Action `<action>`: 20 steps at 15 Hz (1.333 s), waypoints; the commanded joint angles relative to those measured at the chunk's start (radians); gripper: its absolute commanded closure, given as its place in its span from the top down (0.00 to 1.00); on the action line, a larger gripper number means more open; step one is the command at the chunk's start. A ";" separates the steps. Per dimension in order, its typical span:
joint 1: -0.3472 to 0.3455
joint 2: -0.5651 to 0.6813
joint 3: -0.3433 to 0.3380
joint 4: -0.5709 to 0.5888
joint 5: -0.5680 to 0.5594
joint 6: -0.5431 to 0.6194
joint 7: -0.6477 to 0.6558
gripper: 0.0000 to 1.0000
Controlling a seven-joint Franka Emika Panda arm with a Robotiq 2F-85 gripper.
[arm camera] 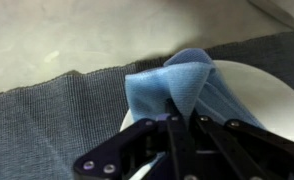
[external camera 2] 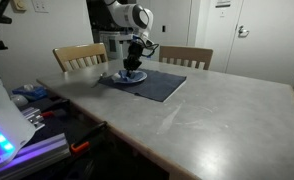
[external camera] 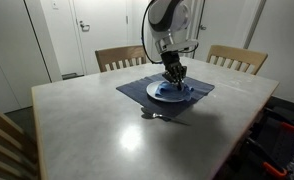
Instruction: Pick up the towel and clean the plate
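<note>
Near the middle of the outside views, the gripper (external camera 2: 134, 67) presses down on a blue towel (external camera 2: 128, 74) over the plate (external camera 2: 138, 78), on a dark mat (external camera 2: 159, 88) covering the grey table (external camera 2: 222, 120).

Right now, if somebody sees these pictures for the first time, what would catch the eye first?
The gripper is down over the white plate at the far middle of the grey table. In the wrist view it is shut on a blue towel bunched on that plate. A dark placemat lies under the plate.
</note>
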 commanded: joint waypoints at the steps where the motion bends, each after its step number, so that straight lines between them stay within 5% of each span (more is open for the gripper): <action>1: 0.064 0.032 -0.051 0.035 -0.087 0.056 0.168 0.02; 5: 0.077 0.033 -0.048 0.035 -0.075 0.175 0.276 0.02; 8: 0.050 0.027 -0.012 0.036 -0.015 0.212 0.227 0.02; 13: -0.015 0.022 0.064 0.078 0.124 0.045 0.003 0.02; 20: 0.062 0.048 -0.043 0.143 -0.040 -0.226 0.225 0.02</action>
